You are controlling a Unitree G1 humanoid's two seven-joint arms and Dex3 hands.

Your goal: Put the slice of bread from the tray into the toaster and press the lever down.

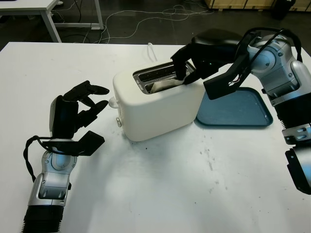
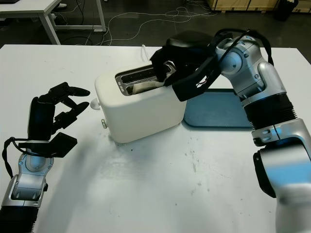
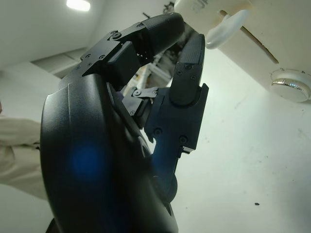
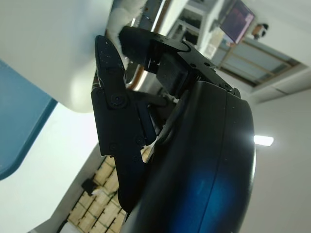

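While our left hand (image 1: pixel 80 109) is waiting with nothing in it left of the toaster (image 1: pixel 155 104), our right hand (image 1: pixel 187 65) is pinching the bread (image 1: pixel 163 86) in the near slot.

- White table (image 1: pixel 160 194) up front, small dark specks on its top.
- Dark floor (image 1: pixel 146 29) behind, w/ pale cables (image 1: pixel 141 17) looping across.
- 2nd white desk (image 1: pixel 29 7) far left, white metal legs.
- Wooden crates (image 1: pixel 238 4) at the far edge.
- Ceiling light (image 3: pixel 77 5) on overhead, pale walls.
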